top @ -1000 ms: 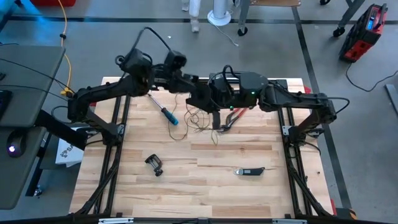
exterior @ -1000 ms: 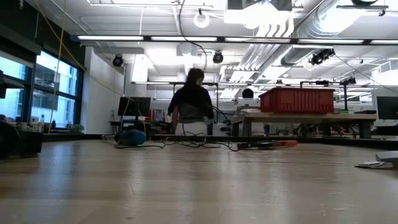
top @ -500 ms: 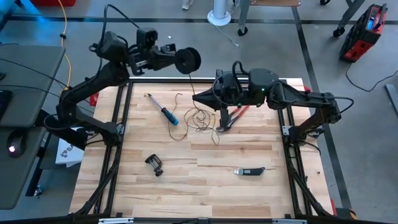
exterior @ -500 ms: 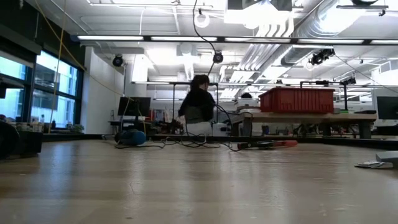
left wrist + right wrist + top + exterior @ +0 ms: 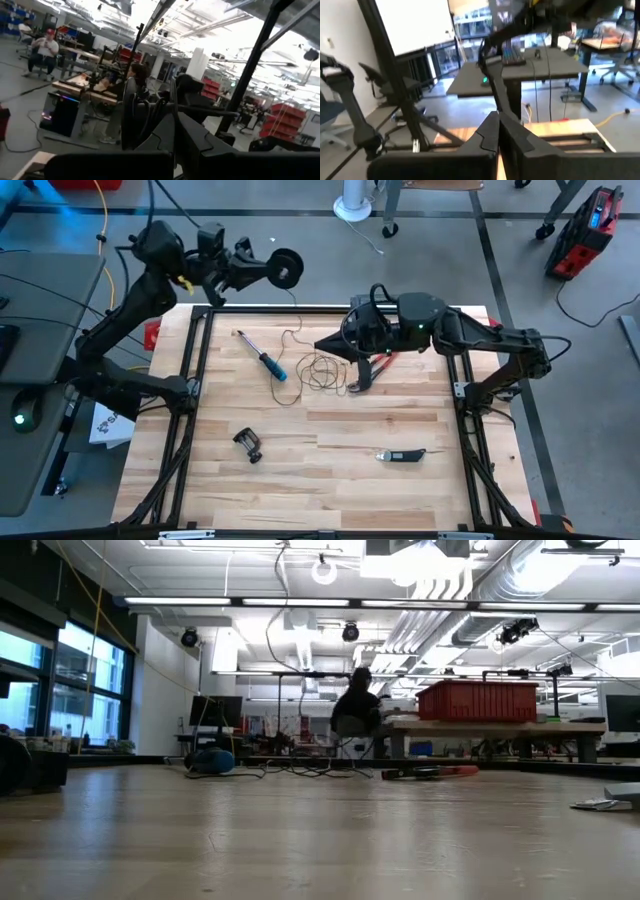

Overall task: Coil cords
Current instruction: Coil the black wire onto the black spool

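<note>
Left gripper [image 5: 262, 270] first: I see it raised past the table's far edge, at about 11 o'clock from the table's middle, fingers pressed together on the small round black reel [image 5: 286, 269]. In the left wrist view the reel [image 5: 131, 117] stands edge-on, clamped between the dark fingers [image 5: 172, 117].

From the reel a hair-thin dark cord [image 5: 318, 368] drops to the wooden table [image 5: 330, 480] and lies in a loose tangle of loops near the middle, at roughly 12 o'clock from the centre. It is barely wound; most of it sprawls on the boards.

Right gripper [image 5: 322, 345] hovers high just at 3 o'clock of the tangle, fingers closed to a point. I cannot tell whether any cord is pinched between them. Red pliers [image 5: 368, 370] lie just under that wrist.

Blue-handled screwdriver [image 5: 263, 358] sits at 9 o'clock of the tangle. A small black clamp [image 5: 248, 444] and a dark pocket tool [image 5: 400, 455] lie nearer the front edge, well apart.

Against a second ago: both arms were bunched together over the tangle; the left one has since swung up and out toward 11 o'clock carrying the reel, and the right has drawn back slightly toward 3 o'clock. The tools have not shifted.
</note>
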